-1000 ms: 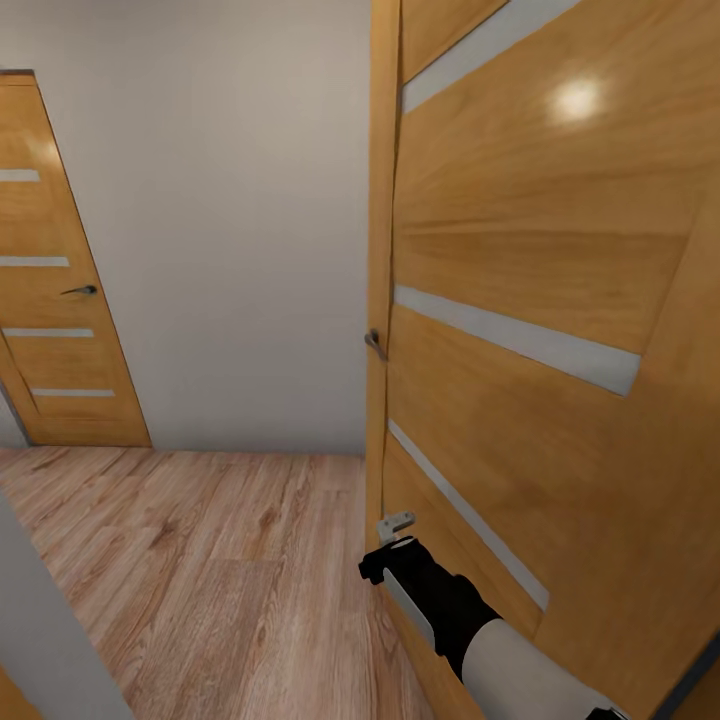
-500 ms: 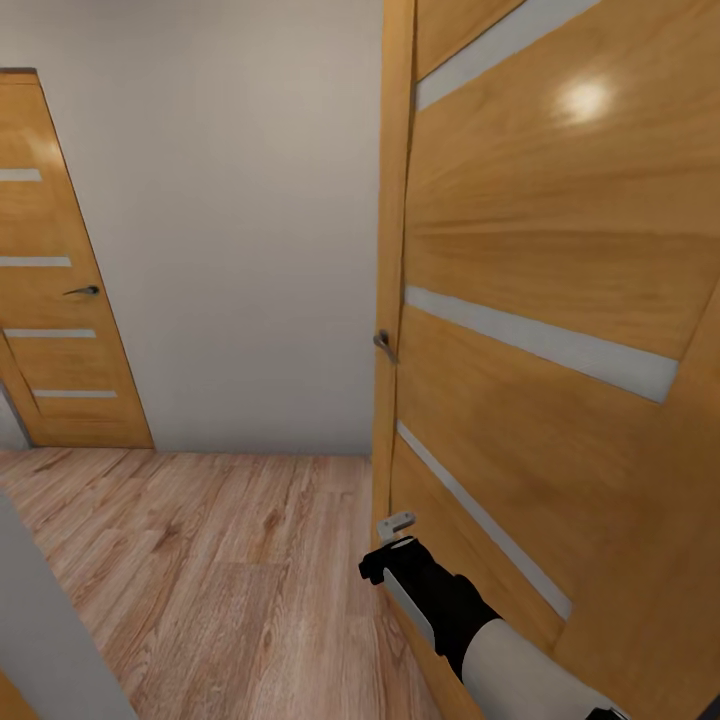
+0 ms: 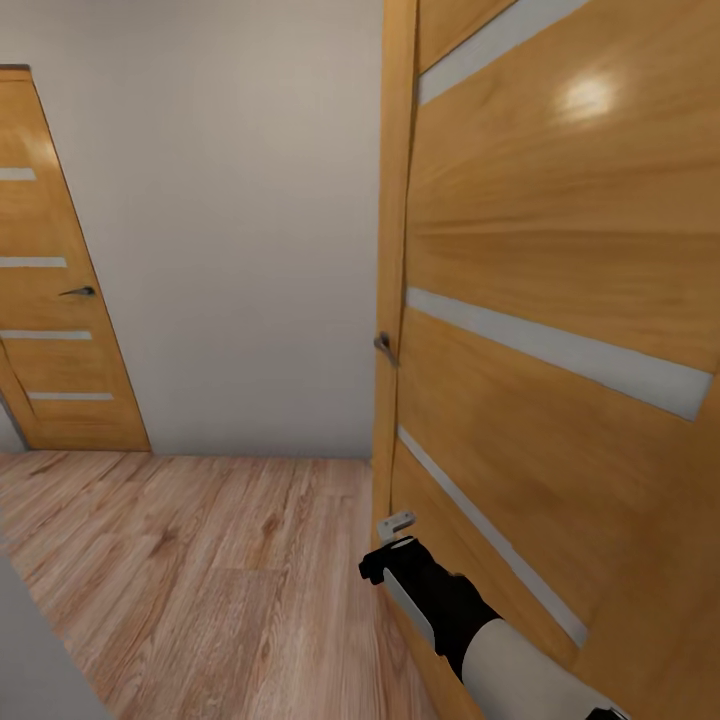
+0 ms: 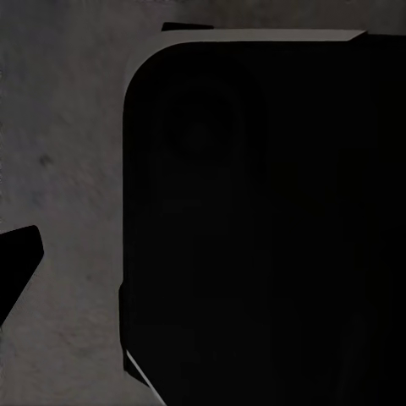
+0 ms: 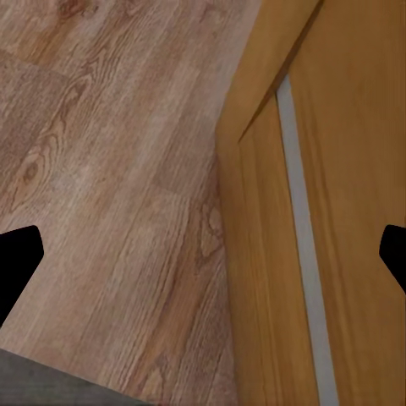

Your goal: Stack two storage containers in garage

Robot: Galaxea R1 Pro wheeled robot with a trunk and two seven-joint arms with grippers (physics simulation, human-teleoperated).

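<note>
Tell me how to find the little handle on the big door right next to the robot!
Start at the big wooden door on the right, with pale stripes across it. Follow its left edge down to about halfway, beside the white wall. The small dark handle sticks out sideways from that edge; the other handle sits on the far door on the left.

Dark grey, rough, speckled concrete-like floor (image 4: pixel 59 127), mottled and dim. Over it, close to the camera, a large black smooth-surfaced body with a rounded corner (image 4: pixel 271 237), a thin pale edge along one side and a faint circular relief near that corner; identity impossible to tell. One black fingertip of the left tool (image 4: pixel 15 262) at the picture's edge, over the floor, well apart from the black body. Second fingertip hidden, spread unclear.
</note>
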